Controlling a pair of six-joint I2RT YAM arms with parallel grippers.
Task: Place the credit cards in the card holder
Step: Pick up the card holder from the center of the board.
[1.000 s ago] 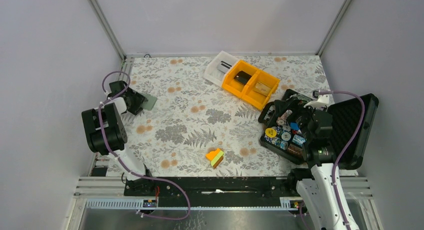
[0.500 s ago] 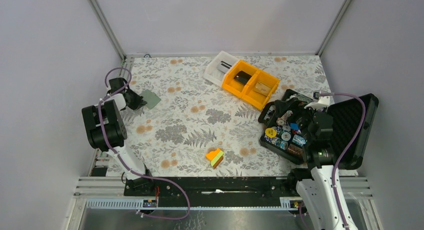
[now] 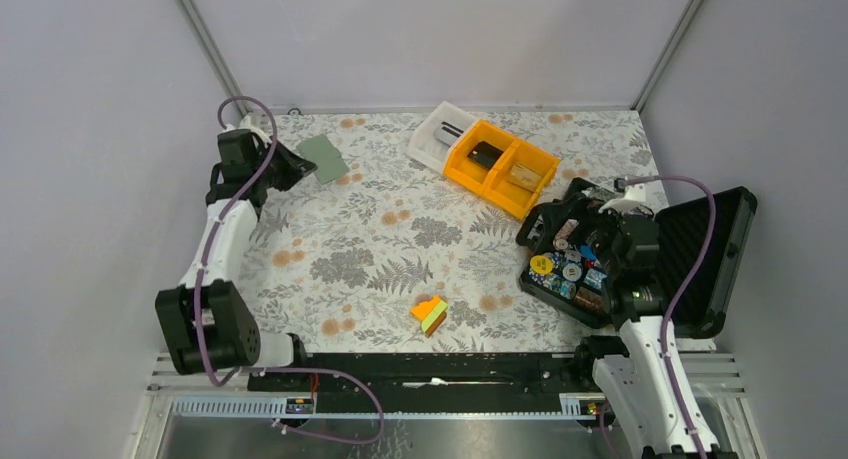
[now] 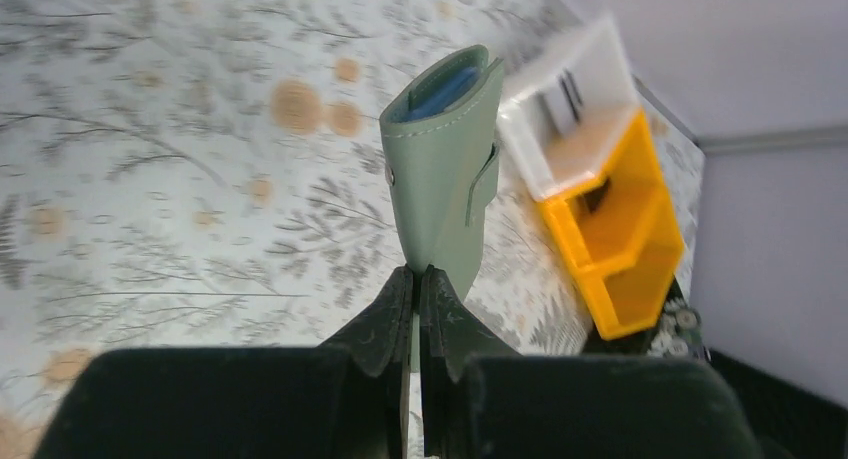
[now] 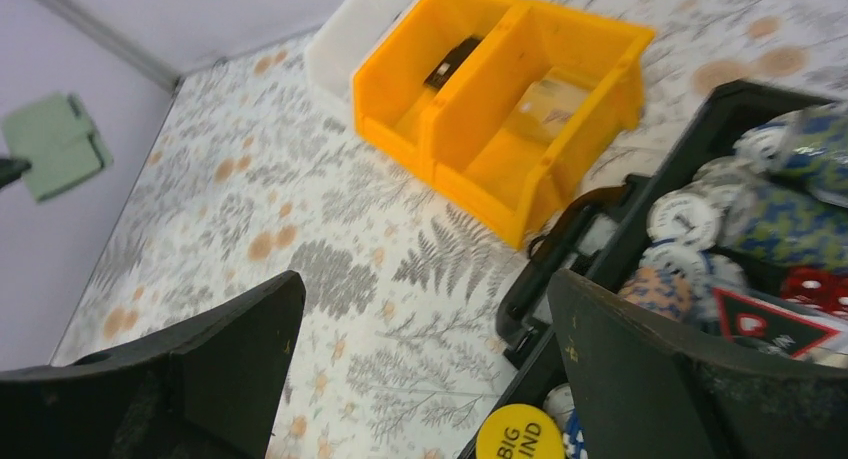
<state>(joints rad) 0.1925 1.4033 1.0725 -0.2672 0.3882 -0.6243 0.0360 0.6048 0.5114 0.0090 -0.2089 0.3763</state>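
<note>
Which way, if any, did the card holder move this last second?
Yes. In the top view the card holder, pinched in the left claw, has shifted toward the far wall and slightly right, nearer the white bin.

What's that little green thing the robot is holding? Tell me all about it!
It's the card holder, a small grey-green wallet, leathery-looking, with stitched edges. It's folded almost shut, blue peeking out inside, a little strap on one side. The left gripper pinches one end, holding it in the air.
</note>
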